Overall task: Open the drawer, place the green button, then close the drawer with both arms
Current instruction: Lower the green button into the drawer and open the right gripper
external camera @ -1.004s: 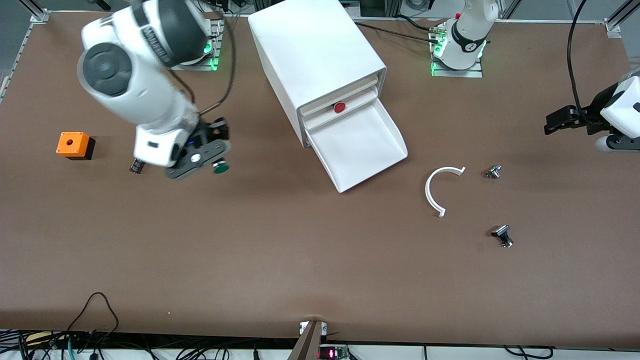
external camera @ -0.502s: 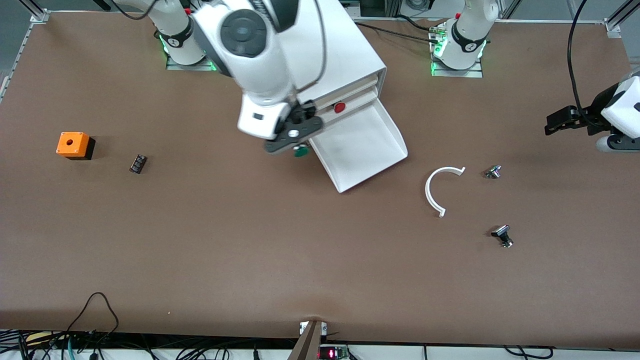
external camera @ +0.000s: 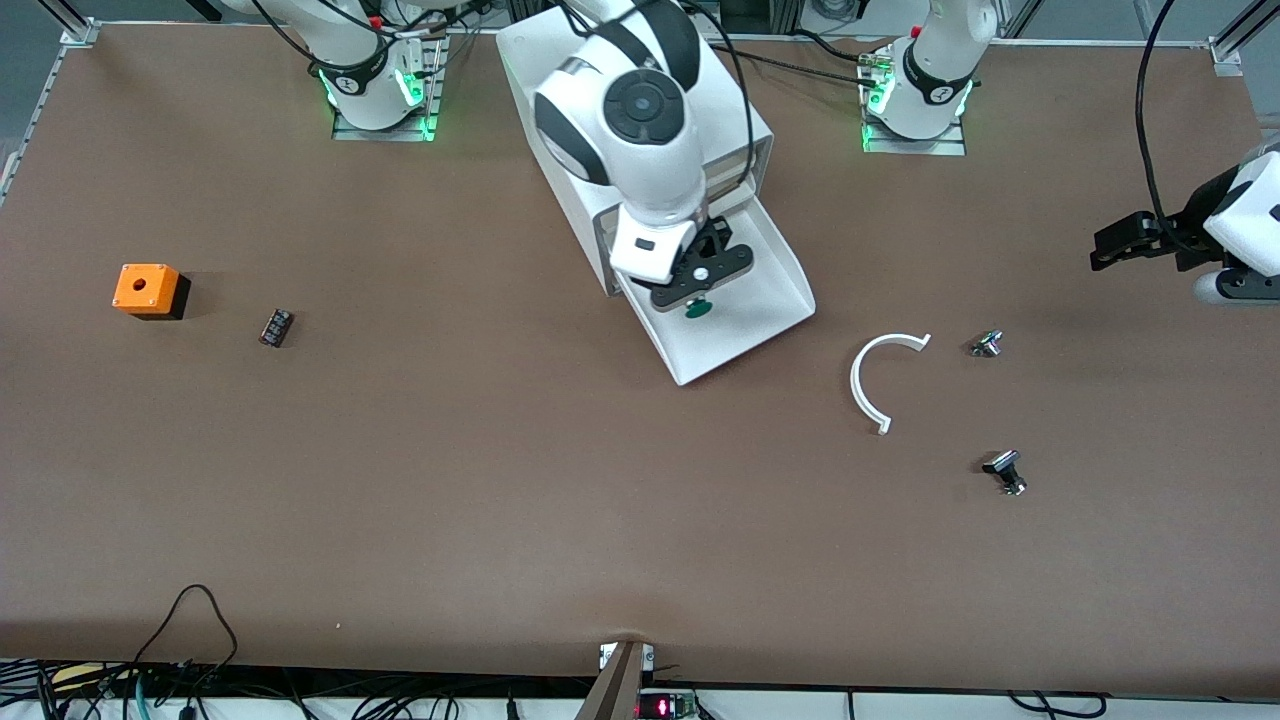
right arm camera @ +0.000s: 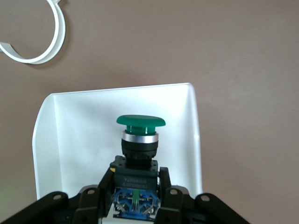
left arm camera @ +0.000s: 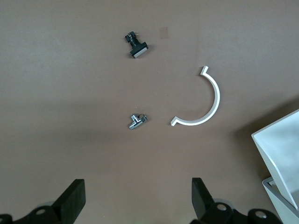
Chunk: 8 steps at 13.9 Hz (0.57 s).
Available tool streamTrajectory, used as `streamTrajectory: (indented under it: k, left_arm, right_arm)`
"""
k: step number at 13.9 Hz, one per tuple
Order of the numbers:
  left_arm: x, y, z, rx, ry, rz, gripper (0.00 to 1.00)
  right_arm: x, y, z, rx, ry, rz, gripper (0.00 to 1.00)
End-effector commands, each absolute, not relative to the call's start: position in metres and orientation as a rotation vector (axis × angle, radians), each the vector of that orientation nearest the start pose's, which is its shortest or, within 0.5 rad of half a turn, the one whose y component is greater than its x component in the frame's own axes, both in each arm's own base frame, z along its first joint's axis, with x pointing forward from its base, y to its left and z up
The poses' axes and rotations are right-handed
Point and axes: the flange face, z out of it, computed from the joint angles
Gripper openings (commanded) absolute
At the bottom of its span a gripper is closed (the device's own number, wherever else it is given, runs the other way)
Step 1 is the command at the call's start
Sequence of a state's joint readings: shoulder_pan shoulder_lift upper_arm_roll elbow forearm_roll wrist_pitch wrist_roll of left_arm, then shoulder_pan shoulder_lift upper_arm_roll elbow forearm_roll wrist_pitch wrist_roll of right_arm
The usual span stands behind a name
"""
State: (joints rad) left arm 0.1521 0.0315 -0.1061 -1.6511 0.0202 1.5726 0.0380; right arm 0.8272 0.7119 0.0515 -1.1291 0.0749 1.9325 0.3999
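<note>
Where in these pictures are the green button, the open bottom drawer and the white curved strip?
button (right arm camera: 140,121): right wrist view, on its green cap.
drawer (external camera: 745,325): front view, on its bare floor.
white curved strip (left arm camera: 216,97): left wrist view, on the middle of its arc.

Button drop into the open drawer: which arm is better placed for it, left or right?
Right. The right gripper is shut on the button and hangs over the pulled-out drawer. The left gripper is open and empty, waiting near the left arm's end of the table, over bare tabletop.
</note>
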Motion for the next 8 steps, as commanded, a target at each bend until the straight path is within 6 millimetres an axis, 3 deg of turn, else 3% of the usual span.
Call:
streamTrajectory:
  k: [1, 5, 8]
  left_arm:
    - [0.561, 0.03, 0.576, -3.114, -0.005, 0.15, 1.0]
    - [0.561, 0.03, 0.576, -3.114, -0.005, 0.15, 1.0]
    - [0.562, 0.03, 0.575, -3.116, -0.005, 0.147, 1.0]
  right_arm:
    - [0.48, 0.602, 0.368, -2.95, -0.665, -0.036, 0.0]
    - [0.459, 0.614, 0.313, -3.0, -0.674, -0.019, 0.0]
    - [0.452, 0.618, 0.289, -2.97, -0.656, -0.067, 0.0]
